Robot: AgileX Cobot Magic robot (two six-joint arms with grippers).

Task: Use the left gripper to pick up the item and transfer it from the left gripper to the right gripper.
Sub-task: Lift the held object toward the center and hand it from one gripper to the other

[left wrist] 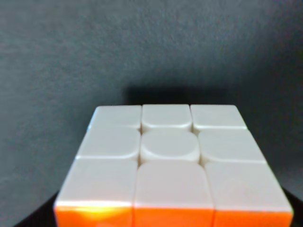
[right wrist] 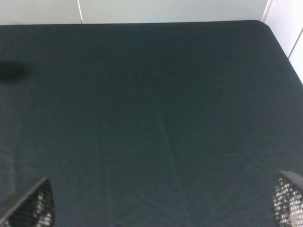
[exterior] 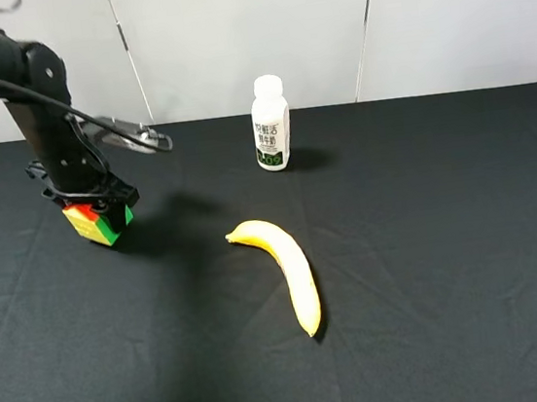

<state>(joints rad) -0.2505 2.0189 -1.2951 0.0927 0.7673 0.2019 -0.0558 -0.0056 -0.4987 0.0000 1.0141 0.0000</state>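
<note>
The item, a small puzzle cube (exterior: 99, 226) with green, yellow and red faces, sits at the far left of the black table under my left gripper (exterior: 93, 207). The black jaws stand on either side of its top and look closed on it. The cube looks slightly tilted. In the left wrist view the cube (left wrist: 170, 161) fills the lower middle of the picture, pale face towards the camera and orange face at the near edge; the fingers are out of that picture. My right gripper (right wrist: 161, 203) is open and empty over bare black cloth, and it is out of the exterior view.
A white bottle (exterior: 271, 124) with a green label stands at the back centre. A yellow banana (exterior: 284, 263) lies in the middle of the table. The black cloth (exterior: 449, 238) covers the whole table; a white wall stands behind.
</note>
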